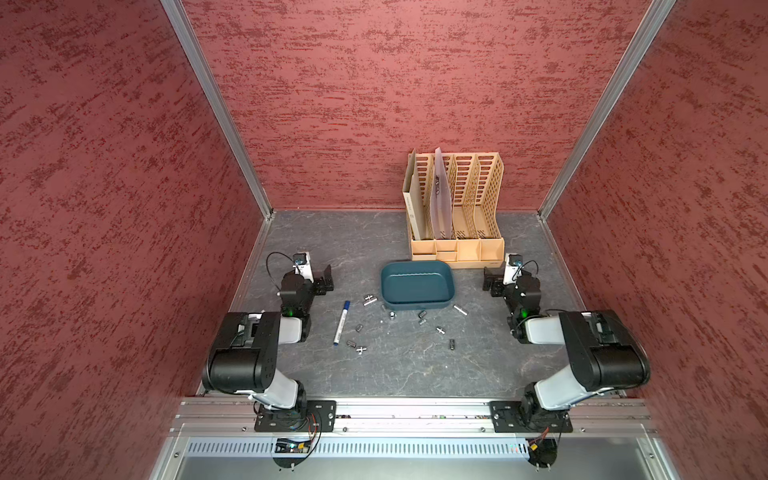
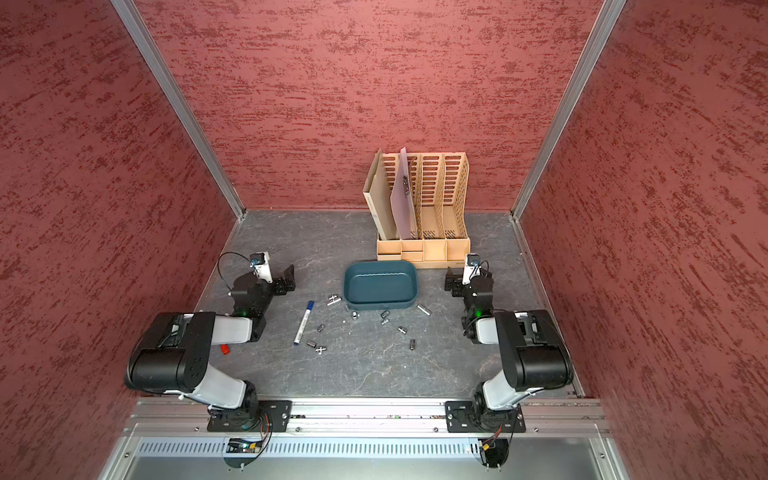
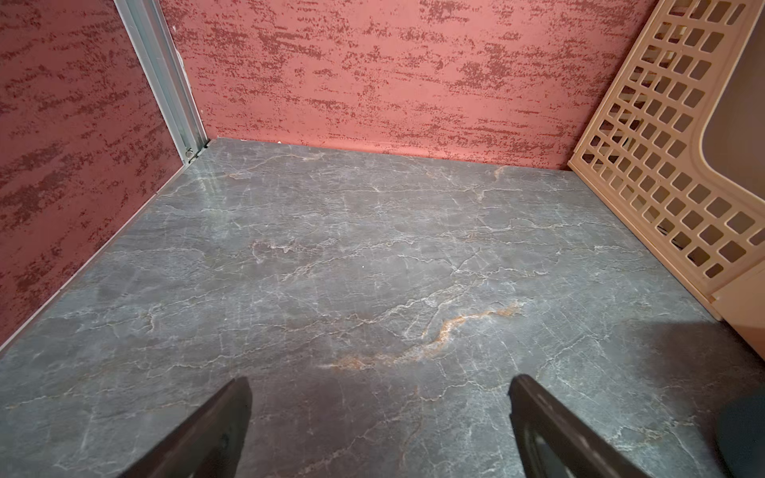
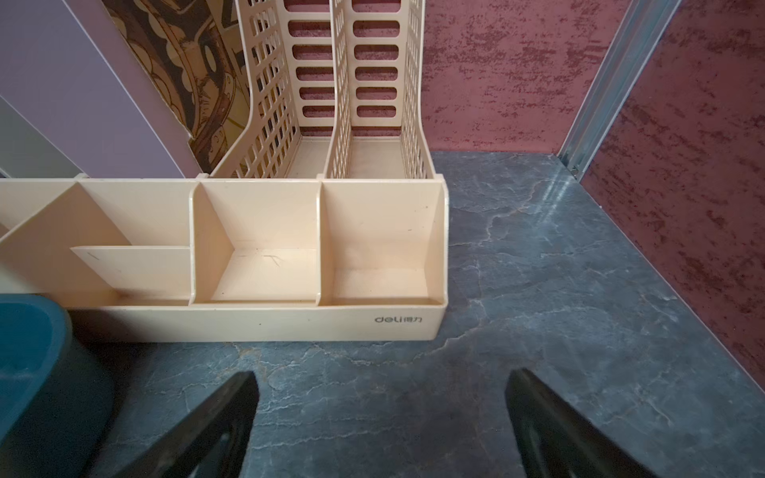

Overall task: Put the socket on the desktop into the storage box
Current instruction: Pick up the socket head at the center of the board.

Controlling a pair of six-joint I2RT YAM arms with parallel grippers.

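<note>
The storage box (image 1: 417, 286) (image 2: 380, 286) is a shallow dark teal tub in the middle of the grey desktop, with nothing inside. Several small metal sockets lie loose in front of it, among them one pair (image 1: 370, 300), a dark one (image 1: 422, 314), a long bright one (image 1: 460, 309) and one further forward (image 1: 451, 344). My left gripper (image 1: 326, 281) (image 3: 378, 383) hangs left of the box, open over bare desktop. My right gripper (image 1: 490, 282) (image 4: 383, 374) hangs right of the box, open and holding nothing. The box's corner (image 4: 29, 343) shows in the right wrist view.
A tall tan perforated file rack (image 1: 457, 216) (image 4: 256, 318) holding folders stands directly behind the box. A blue-capped marker (image 1: 341, 322) lies left of the sockets. A small red object (image 2: 224, 349) sits beside the left arm. Red walls close off three sides.
</note>
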